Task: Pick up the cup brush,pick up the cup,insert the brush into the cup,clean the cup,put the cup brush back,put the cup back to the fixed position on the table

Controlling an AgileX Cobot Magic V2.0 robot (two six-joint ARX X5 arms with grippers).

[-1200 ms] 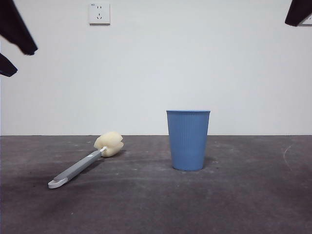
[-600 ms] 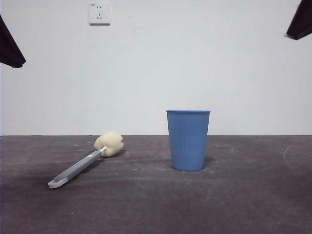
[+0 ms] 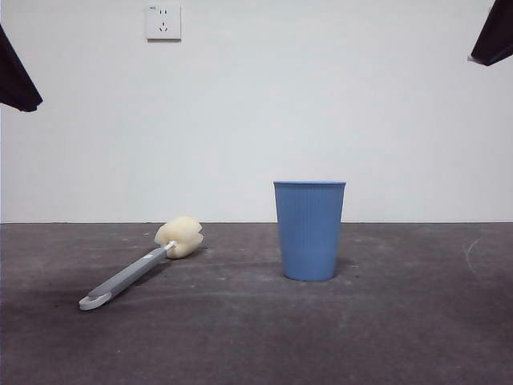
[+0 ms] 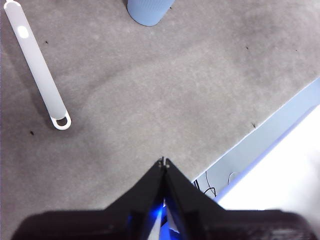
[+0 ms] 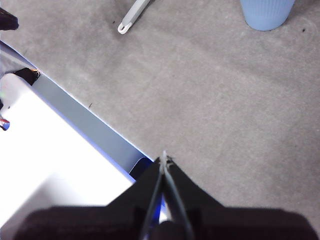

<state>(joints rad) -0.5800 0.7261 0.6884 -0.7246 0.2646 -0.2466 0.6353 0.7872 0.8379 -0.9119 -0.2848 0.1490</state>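
The cup brush [image 3: 136, 269] lies flat on the table [image 3: 401, 329], left of centre, its cream sponge head towards the wall and its white looped end towards the camera. The blue ribbed cup [image 3: 309, 230] stands upright to its right. My left gripper [image 4: 164, 162] is shut and empty, high above the table near its front edge; the brush handle [image 4: 36, 67] and the cup's base [image 4: 148, 11] show far from it. My right gripper [image 5: 164, 159] is shut and empty, also high up; the handle's end [image 5: 131, 15] and the cup [image 5: 267, 13] lie far off.
A white wall with a socket [image 3: 163, 22] stands behind the table. The arms show only as black tips at the top left corner [image 3: 14, 80] and the top right corner [image 3: 494, 36]. The table's front edge [image 4: 260, 130] runs close under both grippers.
The black fingers at the top left have closed over the last second. The brush and the cup have not moved.
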